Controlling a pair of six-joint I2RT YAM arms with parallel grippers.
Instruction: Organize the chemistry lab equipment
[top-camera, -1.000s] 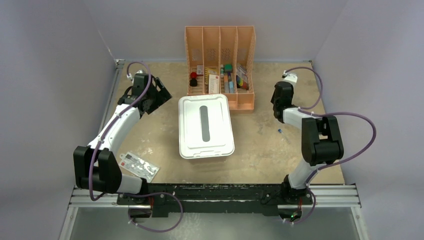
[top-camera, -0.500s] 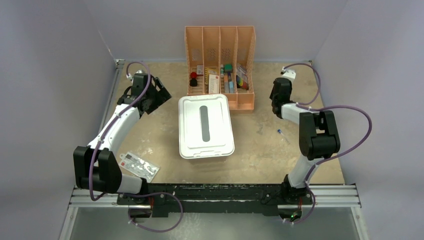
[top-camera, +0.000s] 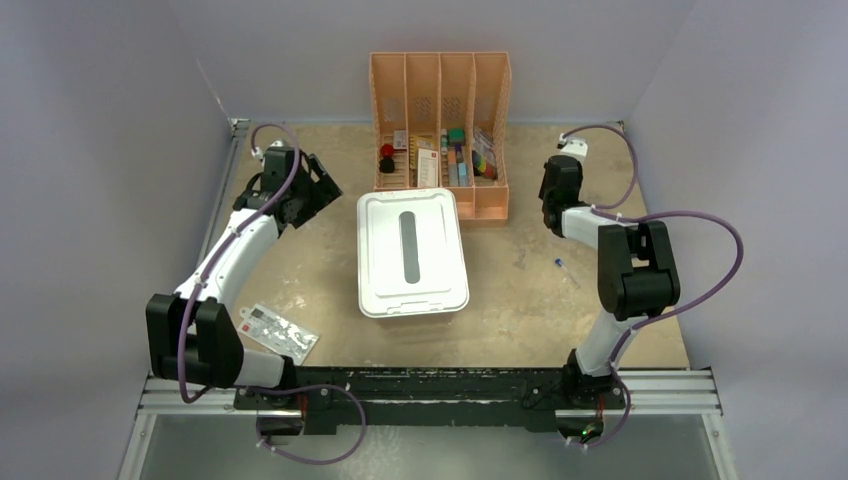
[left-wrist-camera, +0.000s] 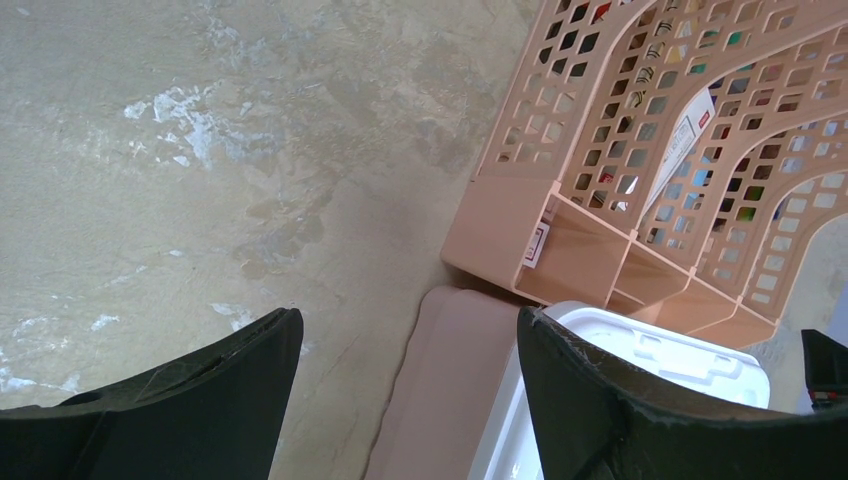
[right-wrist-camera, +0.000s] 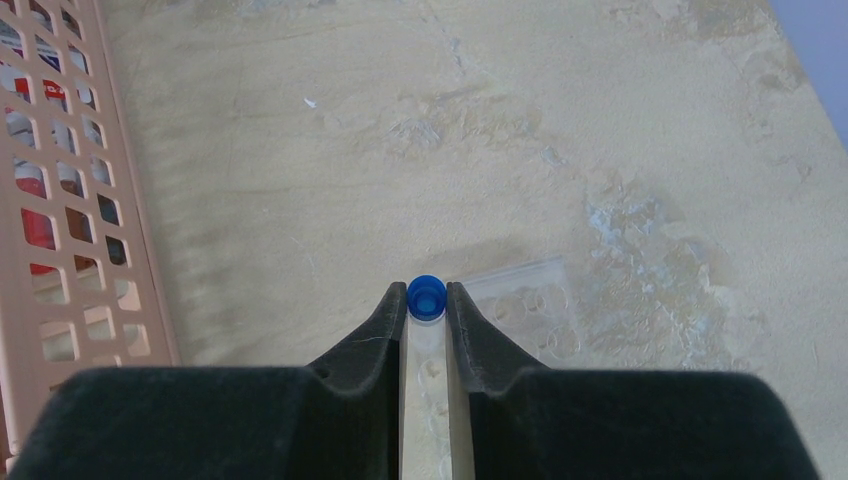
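Note:
My right gripper (right-wrist-camera: 427, 295) is shut on a clear blue-capped tube (right-wrist-camera: 427, 300), its blue cap showing between the fingertips. Below it a clear rack (right-wrist-camera: 520, 305) with round holes stands on the table. In the top view the right gripper (top-camera: 548, 212) hangs just right of the peach organizer (top-camera: 440, 130). A second small blue-capped tube (top-camera: 562, 266) lies on the table in front of it. My left gripper (top-camera: 318, 188) is open and empty, left of the white lidded box (top-camera: 412, 252); in the left wrist view its jaws (left-wrist-camera: 410, 345) stand wide apart.
The peach divided organizer (left-wrist-camera: 640, 150) with small colourful items stands at the back centre, its front touching the white box (left-wrist-camera: 650, 370). A flat red-and-white printed packet (top-camera: 278, 331) lies near the front left. Walls close the table on three sides.
My right arm has drawn slightly toward the back and left with the tube in its grip. The left arm has not moved.

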